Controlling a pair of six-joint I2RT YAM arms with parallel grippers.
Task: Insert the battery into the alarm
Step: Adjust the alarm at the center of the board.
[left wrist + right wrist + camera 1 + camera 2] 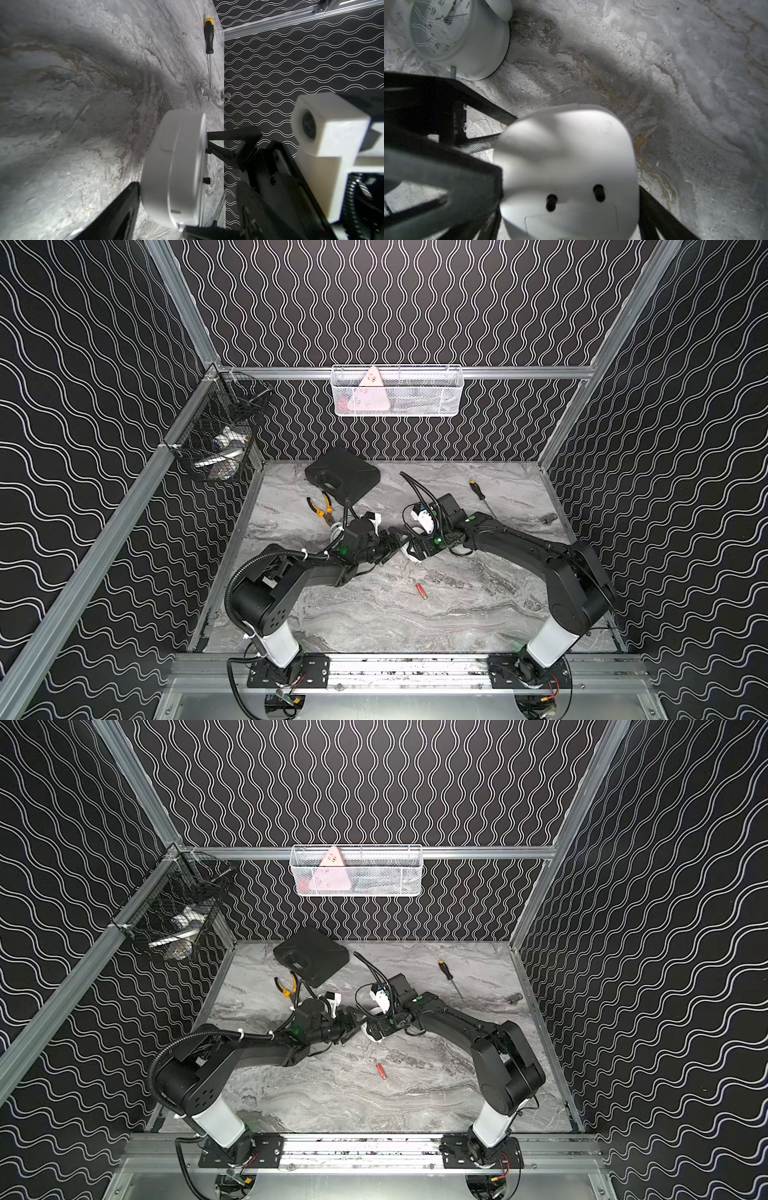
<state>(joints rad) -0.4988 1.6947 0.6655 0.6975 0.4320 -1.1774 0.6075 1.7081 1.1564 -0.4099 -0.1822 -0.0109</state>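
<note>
Marble tabletop (457,614) bears pliers (322,510), screwdriver (478,492), case (345,472); battery (422,591) lies apart from alarm (176,166).

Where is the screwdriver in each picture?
Both top views: the screwdriver lies back right on the table.
Left wrist: screwdriver beside the wavy wall, past the alarm.
Right wrist: not in it.
Shared landmark: small metal socket off its tip.

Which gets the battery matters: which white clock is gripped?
The clock showing its knobbed back, in the right gripper; the other clock lies on the table, dial visible.
</note>
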